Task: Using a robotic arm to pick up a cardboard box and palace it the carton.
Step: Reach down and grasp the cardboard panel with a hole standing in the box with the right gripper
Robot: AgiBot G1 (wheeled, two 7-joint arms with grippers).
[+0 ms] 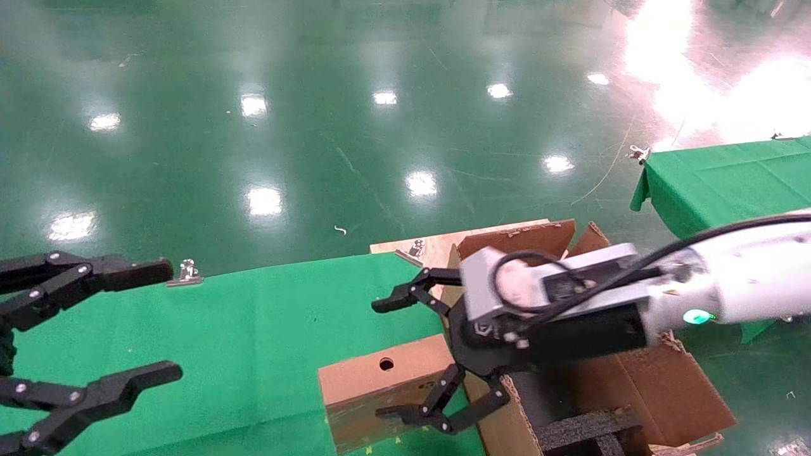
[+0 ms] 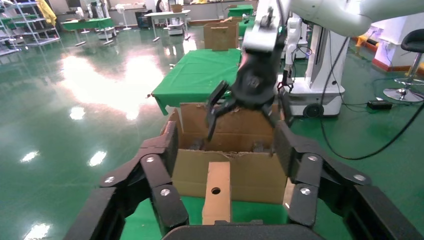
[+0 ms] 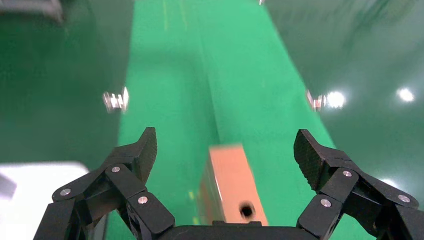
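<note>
The small brown cardboard box (image 1: 377,375) with a round hole lies on the green-clothed table (image 1: 253,329), its end next to the carton (image 1: 665,386). The carton stands open at the table's right end, with black foam inside. My white right arm's gripper (image 1: 384,359) is open over the box's near-carton end, one finger on each side, not touching it. In the right wrist view the gripper (image 3: 226,147) spreads wide above the box (image 3: 227,182). My left gripper (image 1: 166,320) stands open at the table's left, facing the box (image 2: 217,192) and carton (image 2: 255,172).
Metal clips (image 1: 185,273) hold the cloth at the table's far edge. A wooden board (image 1: 437,244) lies by the carton. A second green-clothed table (image 1: 716,177) stands at the right. Shiny green floor surrounds everything.
</note>
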